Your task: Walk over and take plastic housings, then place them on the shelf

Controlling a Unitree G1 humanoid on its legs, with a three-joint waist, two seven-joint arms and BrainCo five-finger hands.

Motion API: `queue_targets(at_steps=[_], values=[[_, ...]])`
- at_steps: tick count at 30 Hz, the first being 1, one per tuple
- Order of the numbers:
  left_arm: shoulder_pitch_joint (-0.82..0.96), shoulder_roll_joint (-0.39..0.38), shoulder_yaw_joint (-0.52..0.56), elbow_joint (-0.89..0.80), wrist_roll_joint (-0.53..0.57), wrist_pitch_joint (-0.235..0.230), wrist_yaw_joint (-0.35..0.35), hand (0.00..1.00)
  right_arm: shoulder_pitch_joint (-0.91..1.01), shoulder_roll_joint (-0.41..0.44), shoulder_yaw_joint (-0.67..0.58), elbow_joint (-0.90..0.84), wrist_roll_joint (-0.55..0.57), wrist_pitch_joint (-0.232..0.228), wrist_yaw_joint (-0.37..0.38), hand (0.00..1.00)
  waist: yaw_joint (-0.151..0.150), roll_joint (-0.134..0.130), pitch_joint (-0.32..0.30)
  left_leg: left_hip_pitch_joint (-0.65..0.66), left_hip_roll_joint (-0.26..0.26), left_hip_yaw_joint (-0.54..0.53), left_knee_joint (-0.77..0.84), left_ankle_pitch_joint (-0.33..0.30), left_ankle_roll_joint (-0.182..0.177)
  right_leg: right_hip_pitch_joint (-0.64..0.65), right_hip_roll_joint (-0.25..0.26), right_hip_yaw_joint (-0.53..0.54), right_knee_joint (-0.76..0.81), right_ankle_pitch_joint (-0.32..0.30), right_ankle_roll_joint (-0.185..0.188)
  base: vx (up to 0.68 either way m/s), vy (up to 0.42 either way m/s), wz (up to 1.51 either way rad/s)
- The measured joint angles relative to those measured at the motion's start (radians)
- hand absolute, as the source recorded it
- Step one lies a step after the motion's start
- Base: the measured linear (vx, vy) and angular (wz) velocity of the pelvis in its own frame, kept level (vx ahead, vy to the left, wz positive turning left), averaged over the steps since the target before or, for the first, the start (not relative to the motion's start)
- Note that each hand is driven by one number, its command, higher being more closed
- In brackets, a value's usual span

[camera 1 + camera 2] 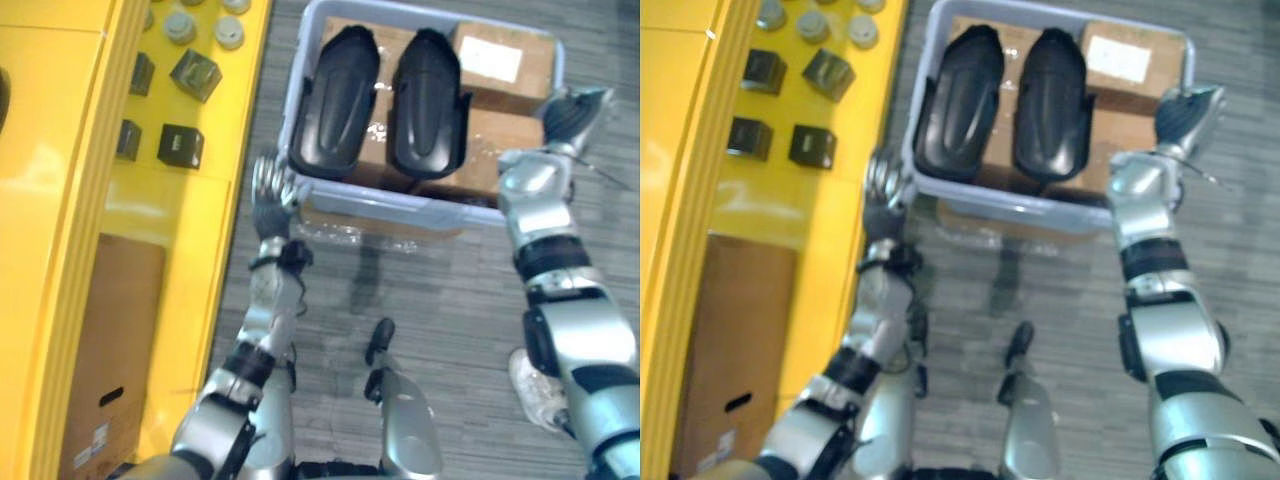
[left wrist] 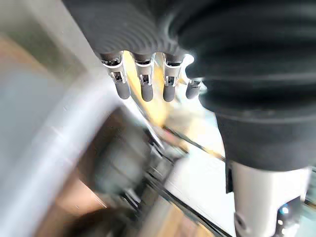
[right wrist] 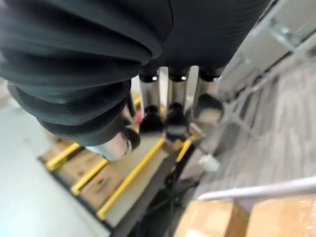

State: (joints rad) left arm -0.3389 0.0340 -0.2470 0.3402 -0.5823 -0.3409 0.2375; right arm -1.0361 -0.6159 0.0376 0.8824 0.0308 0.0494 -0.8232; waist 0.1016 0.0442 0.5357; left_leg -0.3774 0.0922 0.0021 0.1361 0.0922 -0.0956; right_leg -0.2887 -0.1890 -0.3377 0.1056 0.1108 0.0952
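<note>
Two black plastic housings (image 1: 343, 100) (image 1: 428, 100) lie side by side on cardboard boxes inside a light grey bin (image 1: 395, 205) on the floor. My left hand (image 1: 272, 195) is raised at the bin's near left corner, fingers straight and spread, holding nothing. Just outside the bin's right wall, my right hand (image 1: 570, 115) is lifted with relaxed fingers, also holding nothing. In the left wrist view the fingers (image 2: 143, 86) hang straight beside the bin's rim (image 2: 54, 163).
A yellow shelf (image 1: 60, 200) runs along the left, carrying small dark blocks (image 1: 180, 145) and grey round caps (image 1: 205, 25). A cardboard box (image 1: 115, 350) sits low in the shelf. Grey carpet floor (image 1: 440, 300) lies between me and the bin.
</note>
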Motion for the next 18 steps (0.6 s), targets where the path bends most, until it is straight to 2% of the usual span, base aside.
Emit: queue_targets(at_steps=[2,5,6,8,10,12,15,18], values=[[0.125,0.02,-0.001,-0.022,0.055,0.04,-0.017,0.0,0.049,-0.031,-0.039,-0.002,0.017,-0.006,-0.02,0.0,0.015,0.022,0.003,-0.011,-0.008,-0.022,0.009,-0.004,0.001,0.006,-0.002,-0.019,0.004,-0.006,0.002,0.03,0.001,0.22],[0.243,0.051,0.001,-0.021,0.092,0.09,-0.022,0.0,0.086,-0.076,-0.057,-0.002,0.057,-0.013,-0.031,0.0,0.041,0.037,0.003,-0.011,-0.018,-0.025,0.012,-0.009,0.007,0.01,-0.011,-0.023,0.005,-0.011,0.007,0.04,0.014,0.12],[0.272,0.059,0.001,-0.006,0.154,0.095,-0.012,0.0,0.093,-0.117,-0.057,0.001,0.073,-0.017,-0.03,0.0,0.053,0.049,0.003,-0.011,-0.025,-0.027,0.013,-0.01,0.01,0.011,-0.019,-0.025,0.008,-0.013,0.01,0.03,0.048,0.15],[0.303,0.072,0.002,0.046,0.272,0.092,0.015,0.0,0.093,-0.169,-0.057,0.008,0.102,-0.039,-0.028,0.0,0.054,0.077,0.002,-0.013,-0.039,-0.048,0.016,-0.01,0.011,0.023,-0.03,-0.046,0.012,-0.018,0.016,0.01,0.047,0.26],[0.328,0.089,0.014,0.127,0.35,0.085,0.065,0.0,0.09,-0.202,-0.054,0.043,0.146,-0.055,-0.02,0.0,0.066,0.087,-0.002,-0.013,-0.043,-0.05,0.018,-0.012,0.013,0.025,-0.035,-0.05,0.012,-0.021,0.018,0.0,0.032,0.12],[0.355,0.113,0.023,0.227,0.431,0.077,0.124,0.0,0.089,-0.248,-0.053,0.107,0.193,-0.075,-0.005,0.0,0.097,0.1,0.001,-0.017,-0.046,-0.055,0.02,-0.013,0.015,0.025,-0.038,-0.055,0.01,-0.024,0.017,0.01,0.023,0.04],[0.389,0.118,0.045,0.347,0.465,0.058,0.156,0.0,0.082,-0.271,-0.037,0.13,0.193,-0.077,-0.004,0.0,0.111,0.118,-0.005,-0.039,-0.05,-0.072,0.024,-0.013,0.015,0.013,-0.041,-0.073,0.005,-0.028,0.013,0.0,0.015,0.15],[0.431,0.117,0.049,0.456,0.464,0.044,0.152,0.0,0.045,-0.273,-0.006,0.168,0.194,-0.073,-0.01,0.0,0.134,0.121,-0.007,-0.053,-0.05,-0.072,0.025,-0.013,0.015,-0.005,-0.044,-0.073,0.002,-0.032,0.011,0.0,0.0,0.0]])
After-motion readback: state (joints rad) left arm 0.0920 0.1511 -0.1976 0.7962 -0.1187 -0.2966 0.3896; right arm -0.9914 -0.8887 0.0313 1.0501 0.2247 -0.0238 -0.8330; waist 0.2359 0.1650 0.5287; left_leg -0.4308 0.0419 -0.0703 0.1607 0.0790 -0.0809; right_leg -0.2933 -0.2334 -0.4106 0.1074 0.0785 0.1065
